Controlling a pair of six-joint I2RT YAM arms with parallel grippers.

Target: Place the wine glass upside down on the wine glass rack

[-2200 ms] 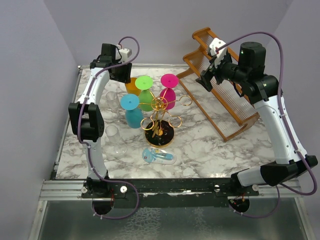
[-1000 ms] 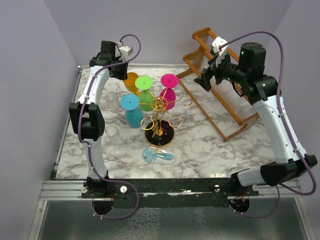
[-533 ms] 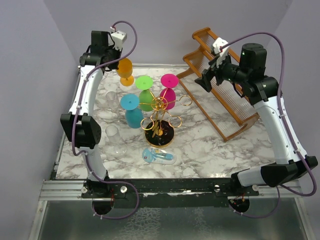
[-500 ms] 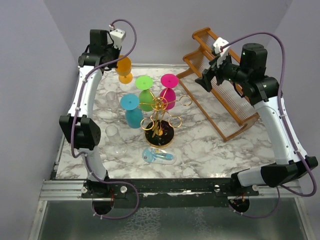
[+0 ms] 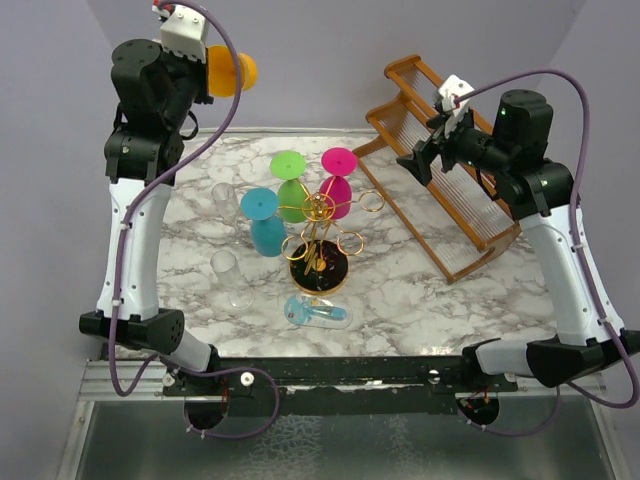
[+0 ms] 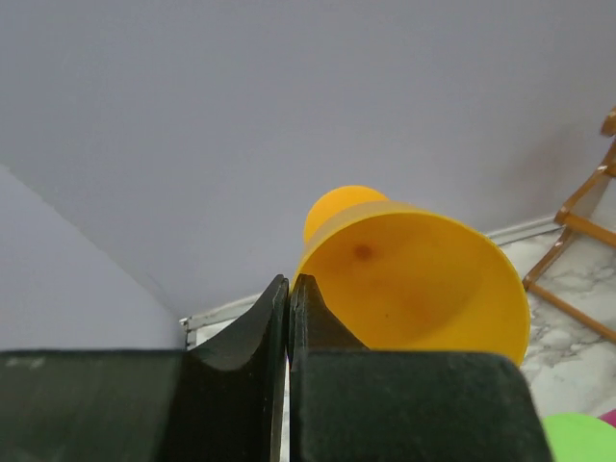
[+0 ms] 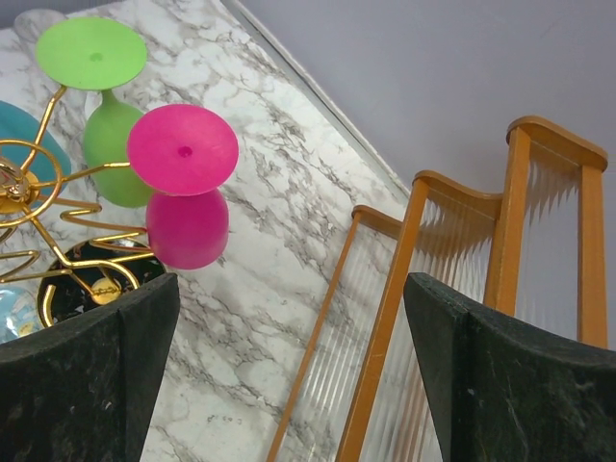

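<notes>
My left gripper point(image 5: 203, 75) is raised high at the back left, shut on the rim of an orange wine glass point(image 5: 228, 72) held well above the table. In the left wrist view the fingers point(image 6: 288, 281) pinch the glass wall, and the orange bowl point(image 6: 414, 279) opens toward the camera. The gold wire wine glass rack point(image 5: 318, 225) stands mid-table on a round black base point(image 5: 318, 272); green point(image 5: 290, 185), pink point(image 5: 338, 180) and teal point(image 5: 264, 222) glasses hang upside down on it. My right gripper point(image 5: 424, 160) is open and empty above the wooden rack; its view shows its gripper point(image 7: 289, 279).
A large brown wooden slatted rack point(image 5: 450, 190) stands at the back right. Two clear glasses point(image 5: 225, 268) point(image 5: 222, 195) stand left of the gold rack. A pale blue glass point(image 5: 318, 313) lies on its side in front of the base.
My left arm has lifted the orange glass from beside the gold rack up and to the back left, high above the table. The right arm has shifted slightly.
</notes>
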